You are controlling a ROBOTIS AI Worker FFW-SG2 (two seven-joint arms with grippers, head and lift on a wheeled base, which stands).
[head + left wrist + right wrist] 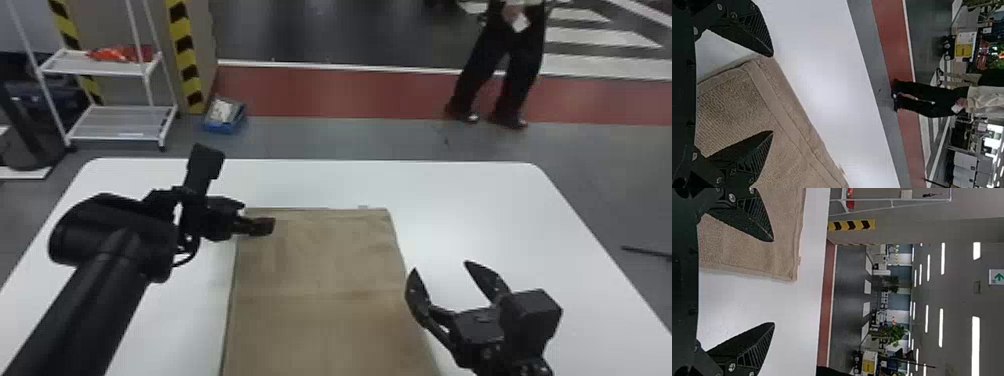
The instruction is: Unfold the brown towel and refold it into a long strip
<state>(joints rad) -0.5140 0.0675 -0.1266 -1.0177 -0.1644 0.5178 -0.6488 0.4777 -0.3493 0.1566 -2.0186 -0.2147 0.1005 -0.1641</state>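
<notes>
L arm (100,265) is cased in blk, w/ rounded, tube-like segs & a thin blk cable (194,254) looped by the wrist. R gripper (440,266) is finished in blk too, w/ a boxy housing (532,315) fitted; its tapered fingers (757,212) are ridged & silver screws (732,367) are set nr their bases.

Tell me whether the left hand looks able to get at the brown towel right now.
Probably yes. The left hand is at the far left corner of the brown towel, its fingers spread, and I see nothing between them and the cloth to block a grip.
</notes>
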